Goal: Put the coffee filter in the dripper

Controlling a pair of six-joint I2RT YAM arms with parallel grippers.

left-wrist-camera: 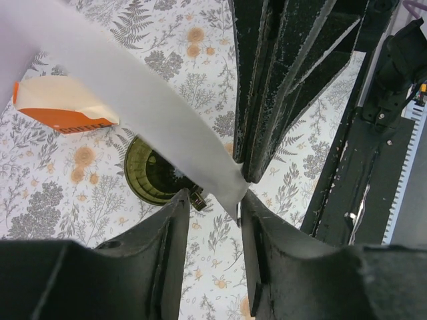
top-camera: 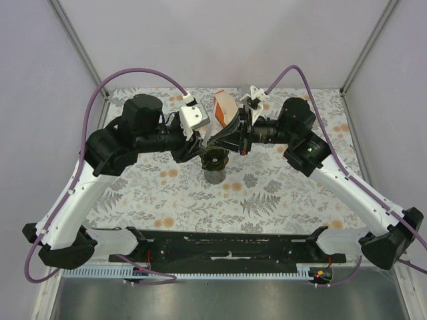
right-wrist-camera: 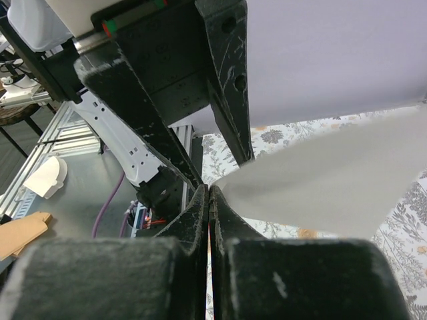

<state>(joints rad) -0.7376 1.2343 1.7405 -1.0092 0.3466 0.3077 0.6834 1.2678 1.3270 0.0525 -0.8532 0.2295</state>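
Note:
The dark green dripper stands on its grey cup base mid-table; in the left wrist view its ribbed rim shows below the paper. The white coffee filter hangs in the air above it. My right gripper is shut on the filter's narrow tip. In the left wrist view the right gripper's fingers come down from above and pinch that tip. My left gripper is open, its jaws on either side of the filter's tip without closing on it. Both grippers meet just above the dripper.
The orange-and-cream filter pack lies behind the dripper on the floral tablecloth; it also shows in the left wrist view. The black base rail runs along the near edge. Grey walls enclose the table.

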